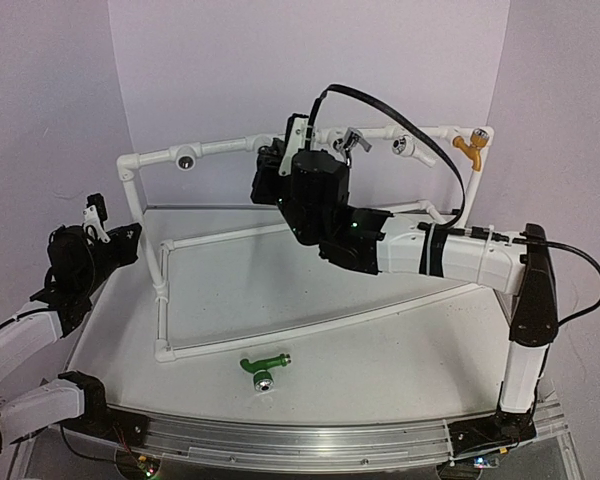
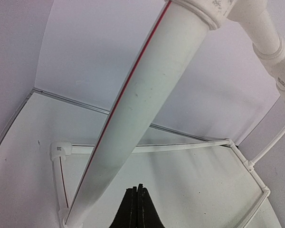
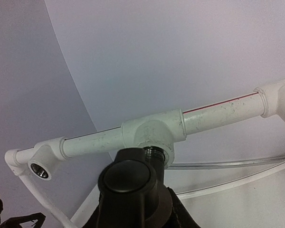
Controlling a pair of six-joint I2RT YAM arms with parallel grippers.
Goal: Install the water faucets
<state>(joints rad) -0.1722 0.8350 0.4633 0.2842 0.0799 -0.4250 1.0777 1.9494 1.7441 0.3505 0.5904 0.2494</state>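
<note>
our right hand (image 1: 272, 170), raised high, clamps the dark tap (image 3: 128, 187) — only its wrist view shows threads at the tee (image 3: 149, 133), perhaps partly in; left hand (image 2: 137, 209) closed, empty.

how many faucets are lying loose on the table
1: the green faucet lies on the table near the front edge, outside the pipe frame. The right arm could hide more.

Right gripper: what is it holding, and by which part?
The dark faucet, gripped low on its body; its threaded end meets the tee fitting.
</note>
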